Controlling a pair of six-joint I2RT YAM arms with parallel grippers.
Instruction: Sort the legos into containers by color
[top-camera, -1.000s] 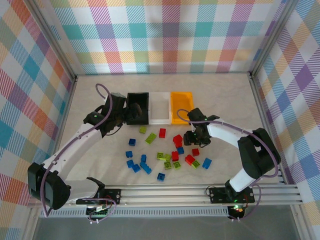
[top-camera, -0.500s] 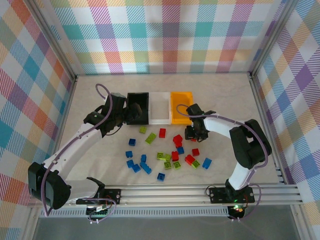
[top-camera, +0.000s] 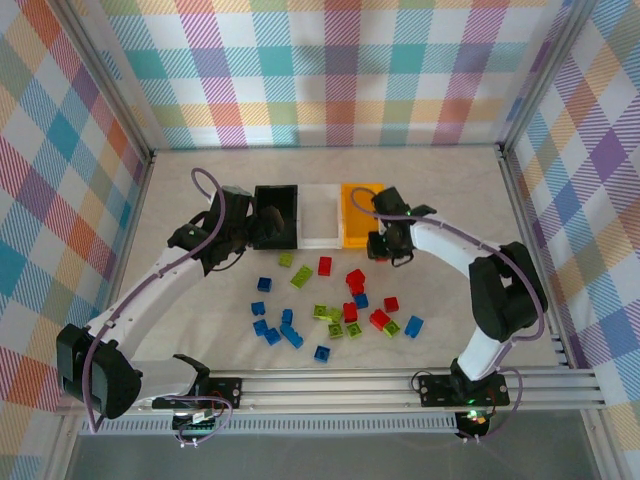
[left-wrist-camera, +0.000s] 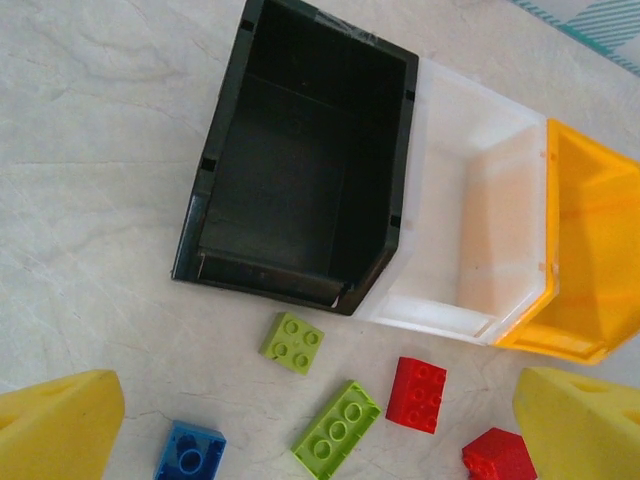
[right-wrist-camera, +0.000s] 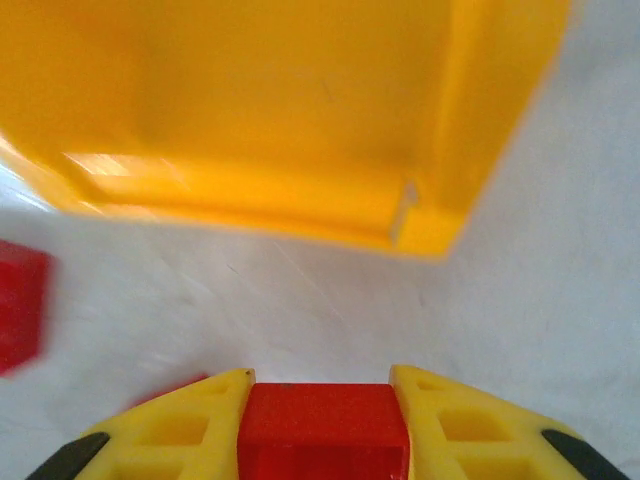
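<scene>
Jaws of the right gripper (right-wrist-camera: 322, 408) are closed narrow on a red lego (right-wrist-camera: 322, 445), pinched between the two yellow fingers (right-wrist-camera: 190, 430). The right wrist view makes this plain, while from overhead only a bit of the brick shows at the gripper's lower edge. Ahead of it in that close view stands the orange container (right-wrist-camera: 300, 120), its near wall and corner just beyond the held brick, with bare worktop (right-wrist-camera: 330, 290) between. A second red lego (right-wrist-camera: 20, 305) lies blurred at the left edge.

The overhead view places the right gripper at the orange container's near right corner. It also gives the loose legos (top-camera: 330, 314), blue, red and lime, spread on the worktop in front of the row.

The left wrist view shows the black container (left-wrist-camera: 300, 170), the white container (left-wrist-camera: 470, 220) and the orange one joined side by side. The left gripper (left-wrist-camera: 315, 425) hangs with its jaws wide apart, gripping nothing, over a square lime lego (left-wrist-camera: 292, 341), a longer lime lego (left-wrist-camera: 337, 428) and a blue lego (left-wrist-camera: 190, 452).
</scene>
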